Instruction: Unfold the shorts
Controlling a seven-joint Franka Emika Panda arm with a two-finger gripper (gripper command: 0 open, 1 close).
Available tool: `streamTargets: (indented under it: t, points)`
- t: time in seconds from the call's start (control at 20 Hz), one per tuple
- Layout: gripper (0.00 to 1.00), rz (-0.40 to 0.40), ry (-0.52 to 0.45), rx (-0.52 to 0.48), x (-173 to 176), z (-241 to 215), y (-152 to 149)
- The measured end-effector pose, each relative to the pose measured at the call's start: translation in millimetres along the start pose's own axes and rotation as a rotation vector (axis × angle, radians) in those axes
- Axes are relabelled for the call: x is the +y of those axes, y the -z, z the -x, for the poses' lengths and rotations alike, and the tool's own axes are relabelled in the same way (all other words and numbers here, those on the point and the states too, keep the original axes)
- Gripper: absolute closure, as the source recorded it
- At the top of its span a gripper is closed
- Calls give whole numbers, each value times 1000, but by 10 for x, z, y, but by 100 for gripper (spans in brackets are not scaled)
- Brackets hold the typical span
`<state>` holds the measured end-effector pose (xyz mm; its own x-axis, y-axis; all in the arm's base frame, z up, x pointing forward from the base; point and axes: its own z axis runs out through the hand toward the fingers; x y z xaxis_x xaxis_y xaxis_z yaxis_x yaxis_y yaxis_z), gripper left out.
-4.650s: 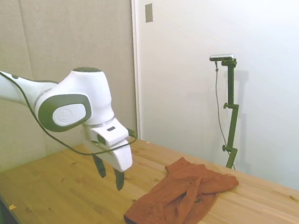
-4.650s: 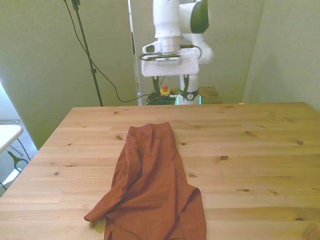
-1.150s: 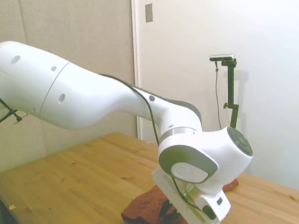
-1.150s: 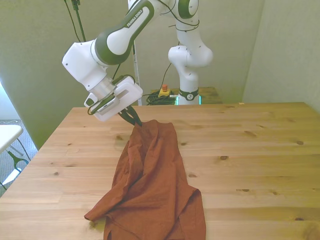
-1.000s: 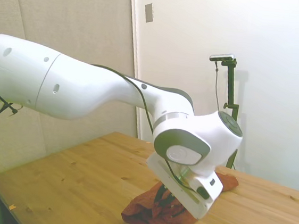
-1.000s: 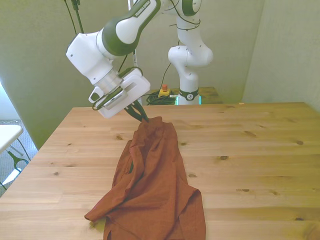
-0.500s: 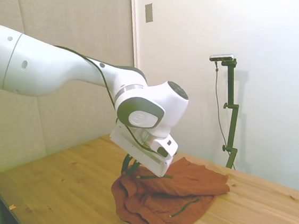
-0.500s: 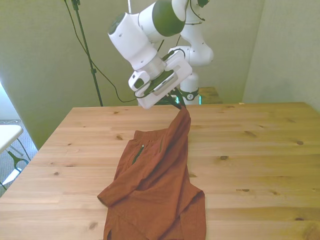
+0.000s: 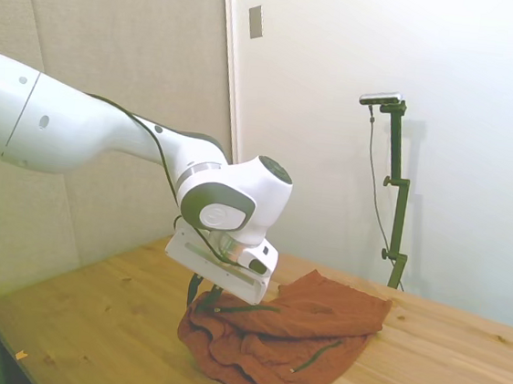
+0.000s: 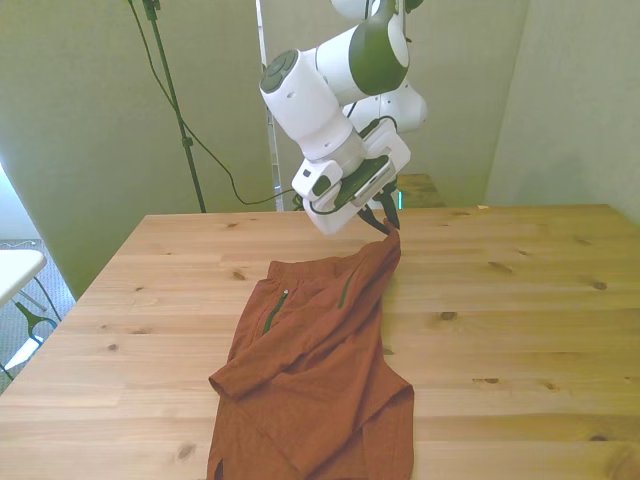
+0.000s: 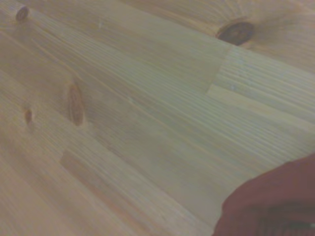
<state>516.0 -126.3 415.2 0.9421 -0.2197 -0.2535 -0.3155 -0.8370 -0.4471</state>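
Now the gripper (image 10: 388, 224) is clamped on a corner of the shorts (image 10: 315, 370), the dark fingers closed on a pinch of the rust-orange fabric and holding that corner lifted just above the wooden table (image 10: 520, 320). In the front view the raised corner sits toward the table's far edge, near its middle, and the cloth slopes down from it toward the near edge, where the rest of the garment lies flat and wrinkled, reaching to the near edge on the front view's left half of the surface. Two short dark pocket lines show on the upper part of the fabric, one close to the cloth's left border and one nearer the lifted corner.

From the side view the gripper (image 9: 208, 295) hangs tilted over the end of the shorts (image 9: 287, 342) that lies toward the picture's left, and a thin dark pocket zipper runs across the bunched folds. The far end of the garment rests on the table (image 9: 105, 323) toward the back wall.

Close up, the wrist view gives mostly bare pine boards with knots, the table (image 11: 123, 113) slightly blurred, and a rounded fold of the shorts (image 11: 275, 196) at one corner of the picture.
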Motion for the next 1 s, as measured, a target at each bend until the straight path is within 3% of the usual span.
streamTargets:
  t: [0.2, 0.35, 0.45, 0.55, 0.7, 0.85, 1.0]
  points:
    - [0, -34, 23, -10, -371, -14, -110]
    - [0, -7, -57, 100, -619, -141, -124]
    - [0, 2, -119, 195, -636, -300, 63]
    - [0, 5, -191, 289, -375, -536, 427]
    - [0, 14, -305, 423, 327, -969, 934]
    - [0, 26, -432, 538, 792, -1461, 1053]
    - [0, 20, -565, 625, 847, -1902, 1007]
